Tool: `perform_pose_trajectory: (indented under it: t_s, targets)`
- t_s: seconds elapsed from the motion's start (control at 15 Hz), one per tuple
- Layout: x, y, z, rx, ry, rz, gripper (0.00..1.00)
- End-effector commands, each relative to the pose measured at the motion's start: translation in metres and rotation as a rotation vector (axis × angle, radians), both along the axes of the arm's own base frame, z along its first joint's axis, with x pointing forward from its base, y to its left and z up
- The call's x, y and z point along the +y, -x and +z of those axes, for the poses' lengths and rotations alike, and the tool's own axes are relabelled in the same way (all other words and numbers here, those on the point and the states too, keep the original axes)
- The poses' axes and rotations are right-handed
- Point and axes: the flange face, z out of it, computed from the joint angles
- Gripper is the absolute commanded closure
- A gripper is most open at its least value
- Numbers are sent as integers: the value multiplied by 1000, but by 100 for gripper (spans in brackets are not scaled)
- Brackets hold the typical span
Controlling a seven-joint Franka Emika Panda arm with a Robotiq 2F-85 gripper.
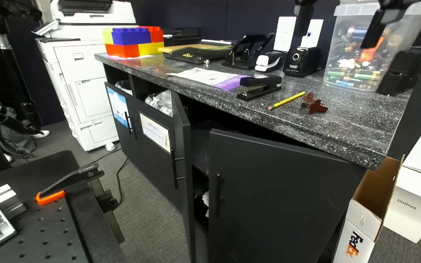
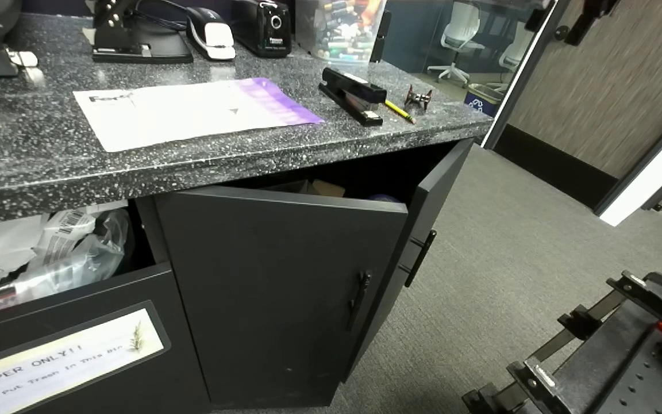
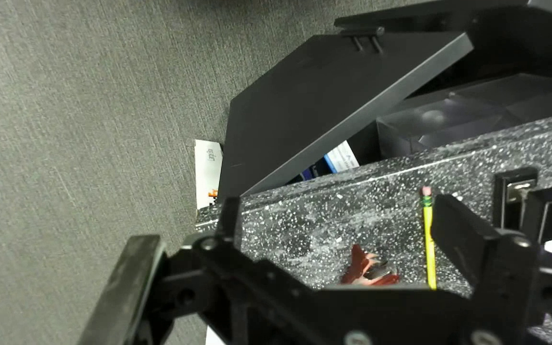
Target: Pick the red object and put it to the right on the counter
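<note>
Close to the end of the speckled dark grey countertop lies the dark red staple remover, just beside a yellow pencil whose pink eraser points toward the front edge. Above hangs the gripper, its two black fingers released and spread wide. The staple remover rests well apart from both of them; in both exterior views they stand higher in the picture than it does. Seen from the wrist, it shows in the gap between the fingers, lower in the picture than their tips and right at the edge of the gripper's dark body; whether that body hides part of it, I cannot tell. The pencil falls within the same gap, between the staple remover and one finger, near that finger's outline. On the pencil's other side sits a black stapler, and past it a white sheet with a purple end. Behind the staple remover stands a clear plastic bin of small coloured cylinders.
</note>
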Motion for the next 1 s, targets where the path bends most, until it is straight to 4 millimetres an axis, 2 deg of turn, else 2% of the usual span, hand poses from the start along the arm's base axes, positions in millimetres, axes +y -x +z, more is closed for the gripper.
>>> perform_pose_trajectory:
  t_s: [0.0, 0.27, 0.53, 0.93]
  targets:
    - [12, -66, -33, -20, 5, -75, 0]
    - [35, -114, -75, -19, 5, -132, 0]
    - [48, -148, -109, -41, 16, -169, 0]
    - [61, -177, -127, -71, 23, -211, 0]
